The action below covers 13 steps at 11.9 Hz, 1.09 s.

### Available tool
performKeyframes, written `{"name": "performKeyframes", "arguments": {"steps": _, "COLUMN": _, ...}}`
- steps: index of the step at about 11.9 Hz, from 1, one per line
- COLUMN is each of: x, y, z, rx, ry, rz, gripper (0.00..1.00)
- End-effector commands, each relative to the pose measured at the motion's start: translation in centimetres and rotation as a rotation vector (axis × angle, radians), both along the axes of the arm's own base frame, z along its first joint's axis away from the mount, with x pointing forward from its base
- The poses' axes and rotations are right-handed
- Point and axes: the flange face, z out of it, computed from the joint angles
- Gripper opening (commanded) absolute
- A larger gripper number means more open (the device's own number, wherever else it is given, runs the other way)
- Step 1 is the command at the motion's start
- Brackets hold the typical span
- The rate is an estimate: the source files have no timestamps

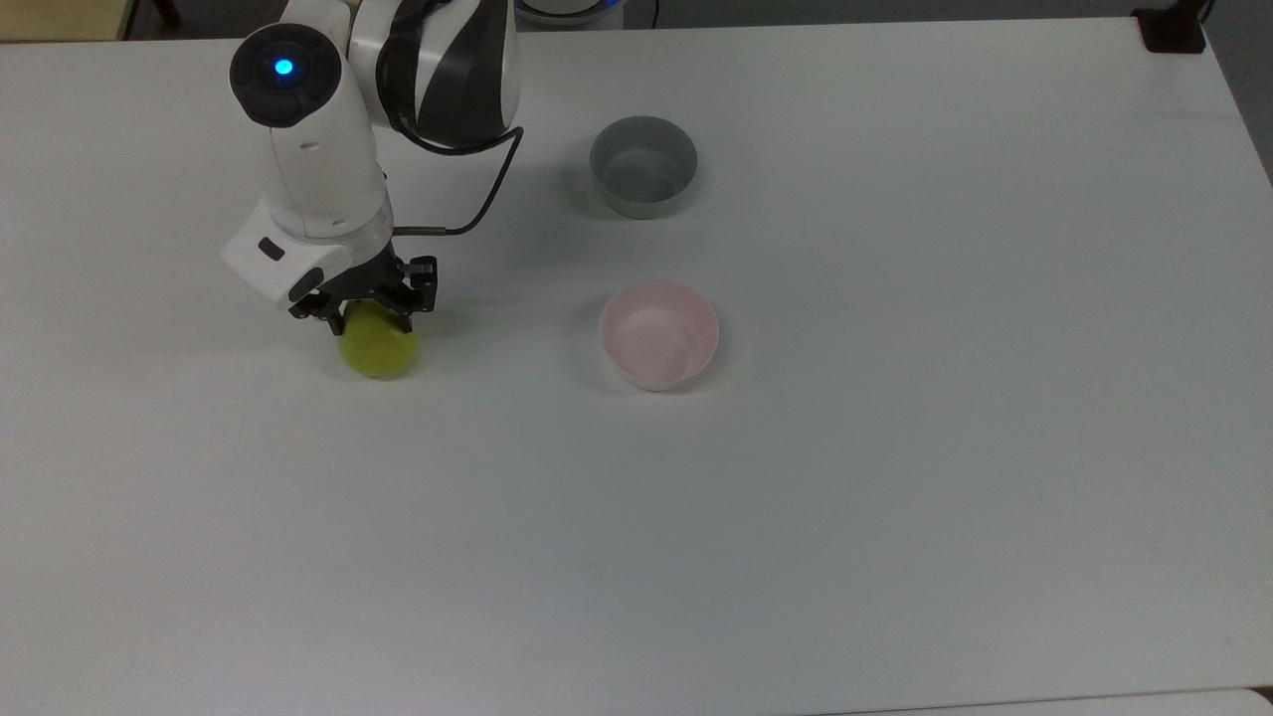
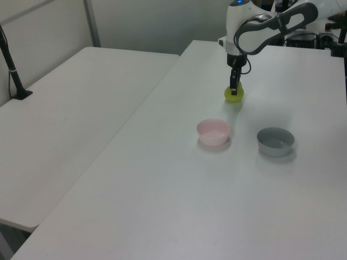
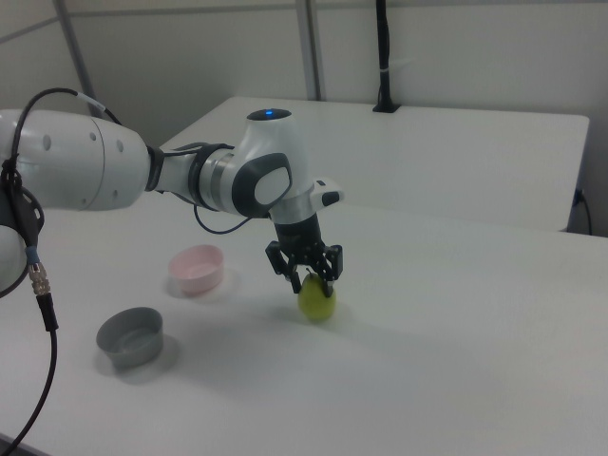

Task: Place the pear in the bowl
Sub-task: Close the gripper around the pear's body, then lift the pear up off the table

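1. Yellow-green and glossy, the small pear [image 1: 379,343] sits on the white table [image 1: 895,477] toward the top view's left, with the black two-finger gripper [image 1: 368,316] of the white robot arm [image 1: 318,159] pressed down over its upper part. The two fingers stand on either side of the fruit's top and are still closing on it. The small round pale pink bowl [image 1: 658,334] lies well apart from the pear, toward the top view's right, and a grey bowl of similar size [image 1: 642,166] sits beyond it, nearer the top edge. Both bowls are empty.

2. From the left view, the pear [image 2: 234,95] rests on the table far from the camera, with the gripper [image 2: 233,89] pointing straight down onto it. The pink bowl [image 2: 213,132] is nearer the camera, and the grey bowl [image 2: 275,141] is to the left view's right of it.

3. From the right view, the gripper [image 3: 312,275] is closing around the narrow top of the pear [image 3: 316,301], whose base touches the table. The pink bowl [image 3: 198,268] lies to the right view's left of the fruit, and the grey bowl [image 3: 130,336] is nearer the camera.
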Motion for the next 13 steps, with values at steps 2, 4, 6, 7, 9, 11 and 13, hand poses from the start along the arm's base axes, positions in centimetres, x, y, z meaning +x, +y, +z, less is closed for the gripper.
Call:
{"name": "performKeyframes", "arguments": {"steps": 2, "x": -0.2, "y": 0.0, "z": 1.4, "rx": -0.013, "ry": -0.022, "rz": 0.017, "gripper": 0.40}}
{"name": "performKeyframes", "arguments": {"steps": 4, "x": -0.3, "y": 0.0, "z": 2.7, "rx": -0.010, "ry": -0.014, "rz": 0.006, "gripper": 0.40}}
{"name": "performKeyframes", "arguments": {"steps": 6, "x": -0.4, "y": -0.1, "z": 4.5, "rx": -0.009, "ry": -0.004, "rz": 0.002, "gripper": 0.40}}
{"name": "performKeyframes", "arguments": {"steps": 7, "x": -0.5, "y": -0.1, "z": 5.0, "rx": -0.009, "ry": -0.007, "rz": 0.001, "gripper": 0.40}}
{"name": "performKeyframes", "arguments": {"steps": 9, "x": -0.5, "y": 0.0, "z": 5.1, "rx": -0.009, "ry": -0.008, "rz": 0.003, "gripper": 0.40}}
{"name": "performKeyframes", "arguments": {"steps": 11, "x": -0.5, "y": 0.0, "z": 5.3, "rx": -0.009, "ry": -0.010, "rz": 0.003, "gripper": 0.38}}
{"name": "performKeyframes", "arguments": {"steps": 13, "x": -0.8, "y": 0.3, "z": 6.7, "rx": -0.007, "ry": -0.007, "rz": 0.001, "gripper": 0.38}}
